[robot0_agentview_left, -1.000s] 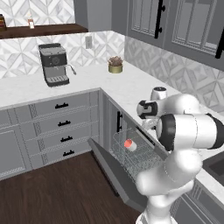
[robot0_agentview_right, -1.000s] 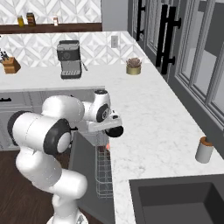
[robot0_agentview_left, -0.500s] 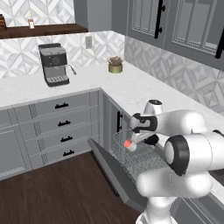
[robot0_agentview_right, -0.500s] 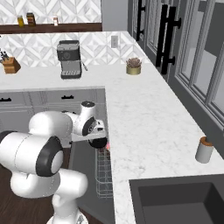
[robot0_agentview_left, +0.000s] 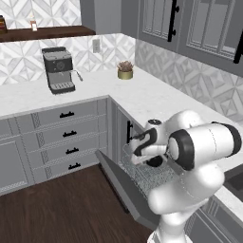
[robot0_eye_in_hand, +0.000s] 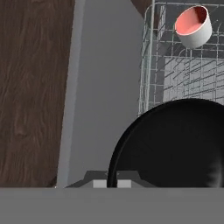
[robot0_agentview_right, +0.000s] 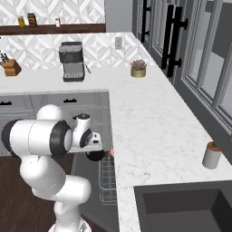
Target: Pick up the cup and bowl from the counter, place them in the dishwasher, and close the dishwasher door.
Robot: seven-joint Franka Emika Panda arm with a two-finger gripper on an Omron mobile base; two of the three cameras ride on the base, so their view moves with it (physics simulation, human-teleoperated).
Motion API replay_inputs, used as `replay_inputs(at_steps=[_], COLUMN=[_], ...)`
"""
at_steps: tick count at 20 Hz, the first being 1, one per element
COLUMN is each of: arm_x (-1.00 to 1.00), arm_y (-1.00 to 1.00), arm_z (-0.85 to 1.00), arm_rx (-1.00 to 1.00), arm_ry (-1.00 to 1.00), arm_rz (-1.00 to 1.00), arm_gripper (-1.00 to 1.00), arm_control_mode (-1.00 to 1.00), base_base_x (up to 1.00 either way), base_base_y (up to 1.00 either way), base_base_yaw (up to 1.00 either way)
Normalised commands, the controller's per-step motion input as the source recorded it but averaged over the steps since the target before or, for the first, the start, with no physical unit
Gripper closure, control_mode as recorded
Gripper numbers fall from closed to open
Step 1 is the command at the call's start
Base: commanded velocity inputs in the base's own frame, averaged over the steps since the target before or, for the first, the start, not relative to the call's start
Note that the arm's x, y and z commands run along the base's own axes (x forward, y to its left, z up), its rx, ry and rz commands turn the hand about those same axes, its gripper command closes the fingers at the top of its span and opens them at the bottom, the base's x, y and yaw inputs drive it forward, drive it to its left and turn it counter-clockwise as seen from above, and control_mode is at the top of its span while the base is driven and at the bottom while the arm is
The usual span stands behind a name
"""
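gripper: your gripper [robot0_eye_in_hand: 112, 183] is closed on the rim of the black bowl [robot0_eye_in_hand: 175, 144]; you only see the finger tips at the bottom of the hand view, tight against the bowl's edge.
bowl: held low over the wire rack [robot0_eye_in_hand: 183, 74], inside the open dishwasher [robot0_agentview_left: 142, 173]. In the left base view it's the dark shape under the wrist [robot0_agentview_left: 154, 161]; in the right base view it sits just below the hand [robot0_agentview_right: 94, 155].
cup: you've got the cup [robot0_eye_in_hand: 193, 26] in the rack already, far corner from the bowl, tipped so its pink inside faces the hand camera. Well apart from the bowl. A speck of pink shows at the table edge in the right base view [robot0_agentview_right: 111, 152].
dishwasher door: the dishwasher door [robot0_agentview_left: 124, 190] is dropped open, slanting down toward the wood floor [robot0_agentview_left: 61, 209]. In the hand view its grey face [robot0_eye_in_hand: 103, 87] runs alongside the rack.
table: white marble table [robot0_agentview_right: 149, 131] wraps the corner above the dishwasher.
other: coffee machine [robot0_agentview_left: 58, 70] at the back, small potted plant [robot0_agentview_left: 125, 70] at the corner, brown-capped soap bottle [robot0_agentview_right: 211, 154] near the sink [robot0_agentview_right: 186, 206].
arm: folded down in front of the opening, hiding most of the rack from your left base view.
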Motion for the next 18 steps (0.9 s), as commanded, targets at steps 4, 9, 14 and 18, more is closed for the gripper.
replay_inputs(at_steps=[4,9,14,18], arm_x=[0.41,0.45,0.35,0.24], arm_y=[0.01,-0.11,-0.33,-0.11], arm_z=[-0.47,-0.58,-0.39,-0.54], arm_rx=[-0.04,-0.06,-0.01,-0.05], arm_ry=[0.11,0.03,0.0,0.02], arm_rz=[-0.1,-0.07,-0.02,0.0], arm_gripper=[1.0,1.0,1.0,1.0], arm_control_mode=[-1.0,-1.0,-1.0,-1.0], base_base_x=[0.0,0.0,0.0,0.0], base_base_y=[0.0,0.0,0.0,0.0], base_base_yaw=[0.0,0.0,0.0,0.0])
